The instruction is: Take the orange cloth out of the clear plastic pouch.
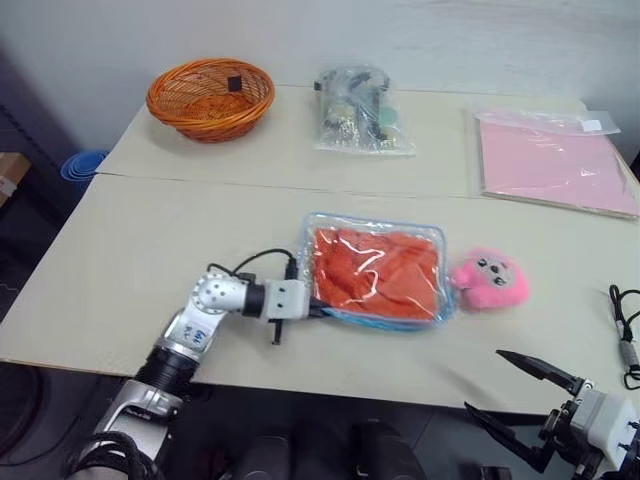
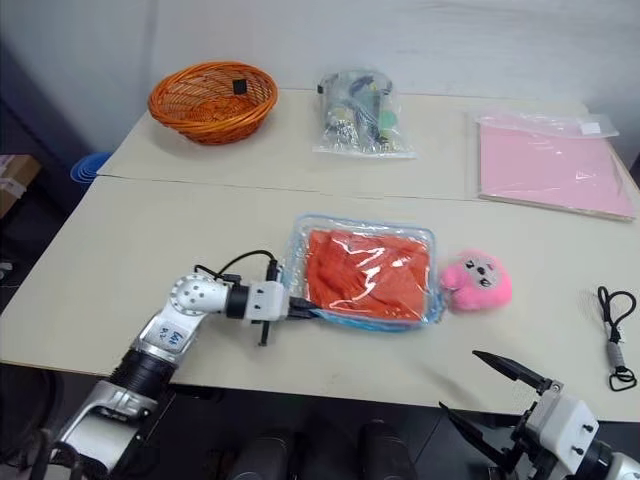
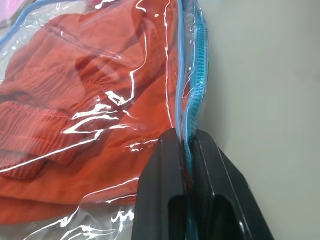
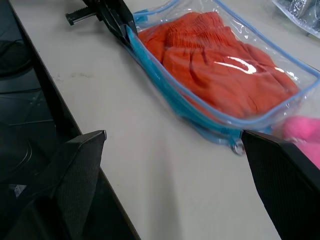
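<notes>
1. Orange cloth (image 1: 377, 273) lies folded and wrinkled inside the clear plastic pouch (image 1: 374, 231), which rests flat near the middle of the front table (image 1: 150, 260), with a pink plush toy (image 1: 490, 279) touching its far end.
2. Left gripper (image 1: 318, 310) is clamped on the pouch's blue zipper edge (image 3: 192, 100) at the near corner; the left wrist view shows the edging pinched between the two black fingers (image 3: 165, 190).
3. Right gripper (image 1: 522, 392) hangs off the front edge of the table with its jaws spread wide, holding nothing, well apart from the pouch.
4. Step in hand, as I judge it: anchoring the pouch so it can be opened.
5. To do it well, keep the pinch on the edging alone, not on the cloth beneath, and hold it steady while the right gripper comes in.
6. Whether the zipper is already parted is hard to tell; the metal ring (image 4: 237, 146) near the toy end may be its pull.
</notes>
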`<action>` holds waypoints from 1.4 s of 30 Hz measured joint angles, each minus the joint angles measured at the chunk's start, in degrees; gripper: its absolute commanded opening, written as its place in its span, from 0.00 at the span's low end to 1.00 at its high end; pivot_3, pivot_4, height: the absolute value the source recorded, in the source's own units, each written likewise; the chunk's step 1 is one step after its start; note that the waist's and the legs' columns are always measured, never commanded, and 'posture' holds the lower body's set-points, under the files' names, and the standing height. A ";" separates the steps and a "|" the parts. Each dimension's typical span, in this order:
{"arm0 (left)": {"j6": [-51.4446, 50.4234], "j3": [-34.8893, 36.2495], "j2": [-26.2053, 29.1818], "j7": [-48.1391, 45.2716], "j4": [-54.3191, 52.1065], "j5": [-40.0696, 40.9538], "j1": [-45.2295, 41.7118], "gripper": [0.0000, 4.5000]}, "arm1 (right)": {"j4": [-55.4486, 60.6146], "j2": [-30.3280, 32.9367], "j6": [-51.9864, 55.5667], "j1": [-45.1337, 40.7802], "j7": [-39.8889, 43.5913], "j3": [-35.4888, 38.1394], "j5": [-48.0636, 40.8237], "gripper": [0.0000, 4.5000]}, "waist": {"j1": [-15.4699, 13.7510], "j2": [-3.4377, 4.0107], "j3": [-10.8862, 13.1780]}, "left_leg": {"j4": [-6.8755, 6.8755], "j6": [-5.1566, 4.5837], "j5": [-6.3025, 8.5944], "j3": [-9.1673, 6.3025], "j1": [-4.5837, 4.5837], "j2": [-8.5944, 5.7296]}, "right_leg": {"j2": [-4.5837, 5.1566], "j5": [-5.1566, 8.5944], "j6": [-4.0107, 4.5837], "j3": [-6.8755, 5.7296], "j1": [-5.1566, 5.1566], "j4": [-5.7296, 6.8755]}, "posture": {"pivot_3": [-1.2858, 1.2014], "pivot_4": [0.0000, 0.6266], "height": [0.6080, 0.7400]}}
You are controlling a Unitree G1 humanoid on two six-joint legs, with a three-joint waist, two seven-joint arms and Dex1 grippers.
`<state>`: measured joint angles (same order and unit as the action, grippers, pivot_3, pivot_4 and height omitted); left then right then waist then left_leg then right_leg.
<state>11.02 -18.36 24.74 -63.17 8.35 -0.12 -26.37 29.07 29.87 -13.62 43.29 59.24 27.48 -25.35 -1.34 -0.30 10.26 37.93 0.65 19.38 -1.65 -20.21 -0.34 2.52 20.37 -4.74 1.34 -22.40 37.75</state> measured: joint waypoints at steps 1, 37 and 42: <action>-1.17 -0.53 -0.36 0.49 -1.05 -0.14 0.46 0.01 | 0.00 0.00 -0.01 0.59 0.00 0.00 0.00 1.00 | 0.02 0.00 0.00 | 0.00 -0.01 0.01 0.01 0.00 0.00 | 0.00 0.00 0.00 0.01 0.01 0.00 | 0.52 0.24 1.00; -21.47 13.49 4.25 -12.46 -7.67 25.94 -0.81 1.00 | -52.70 24.39 13.97 -57.49 5.22 -14.27 9.74 0.80 | 1.44 -0.05 0.03 | 0.20 0.01 -0.07 0.41 -0.05 0.03 | -0.07 -0.05 -0.10 0.36 -0.14 0.05 | 0.52 0.24 1.00; -21.42 13.45 4.32 -11.93 -8.28 25.94 1.14 1.00 | -58.90 24.40 14.99 -62.27 7.87 -15.89 10.06 0.43 | 1.49 -0.06 0.04 | 0.22 0.00 -0.06 0.43 -0.04 0.03 | -0.07 -0.06 -0.11 0.38 -0.14 0.04 | 0.52 0.24 1.00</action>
<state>-10.40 -4.91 29.06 -75.10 0.07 25.82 -25.23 -29.83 54.26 1.38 -18.98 67.11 11.59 -15.28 0.15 -0.36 10.30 38.15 0.65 19.32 -1.22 -20.25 -0.31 2.45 20.31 -4.85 1.71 -22.54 37.78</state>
